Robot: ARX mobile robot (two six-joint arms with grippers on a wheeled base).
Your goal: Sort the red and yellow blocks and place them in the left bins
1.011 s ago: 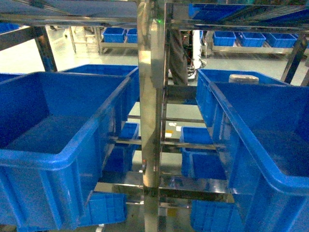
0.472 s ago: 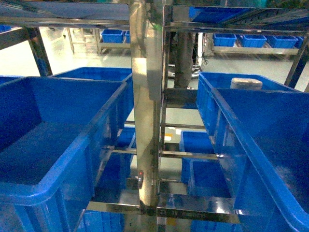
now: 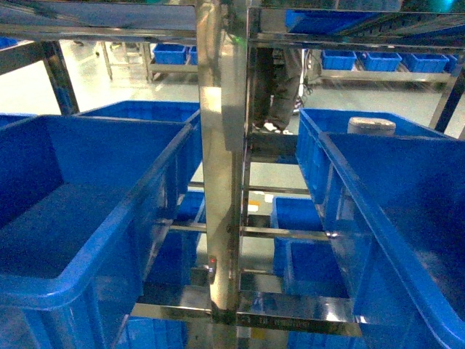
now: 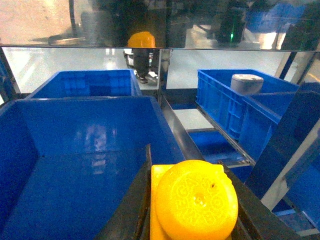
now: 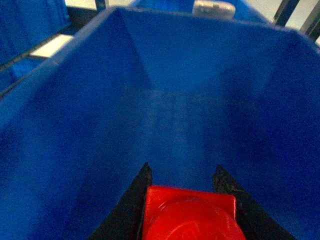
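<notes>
Two light, stiff, glossy bricks: left gripper (image 4: 192,220) clamps the yellow block (image 4: 192,202), right gripper (image 5: 187,200) the red block (image 5: 192,212). Slippery plastic, so hold flat sides w/ firm squeeze; blue bin (image 4: 75,150) lies below and ahead of the left one.

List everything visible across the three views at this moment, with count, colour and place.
Yellow block: one, orange-yellow, between the left gripper's fingers, above the near left crate.
Red block: one, red, between the right gripper's fingers, above the right crate.
Left crates: two, blue, left shelf, one behind the other.
Right crates: two, blue, right shelf.
White object: one, in the far right crate.
Rack post: one, steel, centre.
Person: one, background, behind rack.
Left gripper: black, shut on yellow block.
Right gripper: black, shut on red block.
</notes>
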